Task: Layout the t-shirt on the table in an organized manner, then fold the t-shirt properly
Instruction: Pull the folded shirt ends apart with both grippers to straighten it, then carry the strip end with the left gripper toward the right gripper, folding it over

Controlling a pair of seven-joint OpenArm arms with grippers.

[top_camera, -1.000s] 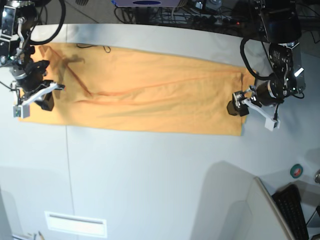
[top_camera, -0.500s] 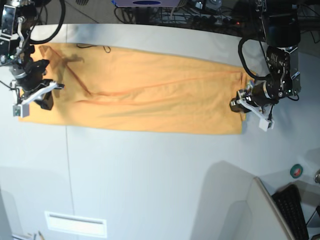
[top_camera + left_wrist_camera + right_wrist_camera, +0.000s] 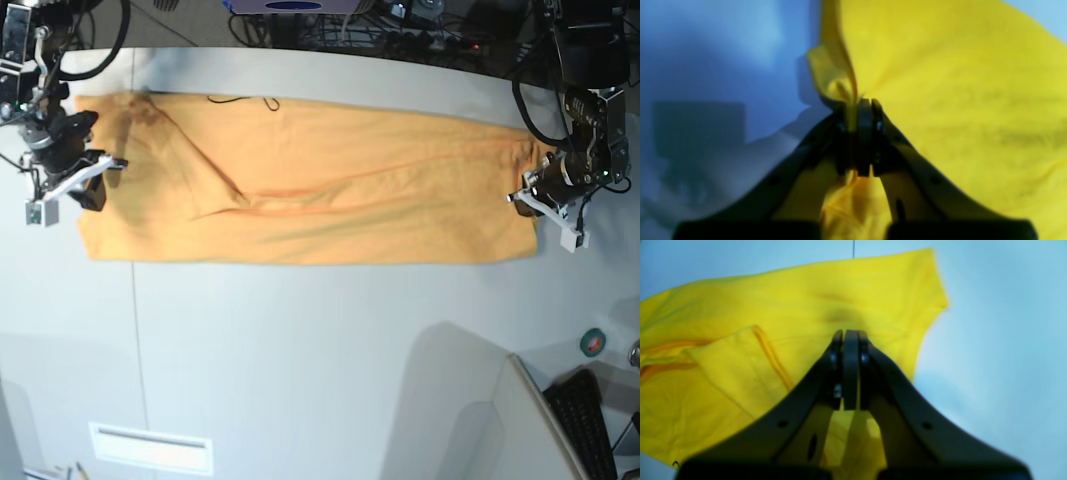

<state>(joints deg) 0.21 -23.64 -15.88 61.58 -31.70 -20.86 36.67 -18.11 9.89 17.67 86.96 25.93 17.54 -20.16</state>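
Note:
The orange-yellow t-shirt (image 3: 320, 190) lies across the far half of the table (image 3: 300, 350) as a long flat band, with a sleeve fold (image 3: 190, 160) near its left end and thin black marks (image 3: 240, 100) at its far edge. My left gripper (image 3: 522, 196) is at the band's right end. In the left wrist view the left gripper (image 3: 858, 106) is shut, with a bunched fold of the t-shirt (image 3: 957, 100) pinched between the jaws. My right gripper (image 3: 94, 190) is at the left end. In the right wrist view the right gripper (image 3: 846, 335) is shut over the t-shirt (image 3: 806, 296), with no cloth showing between the tips.
A dark seam (image 3: 135, 340) runs down the table's left part. A white label (image 3: 150, 447) lies near the front edge. A keyboard (image 3: 590, 420) and a small round green object (image 3: 593, 342) sit at the front right. Cables (image 3: 400, 30) lie behind the far edge.
My left gripper went from open to shut on the shirt's right end and moved right. The whole shirt shifted right and lies straighter. The right gripper barely moved.

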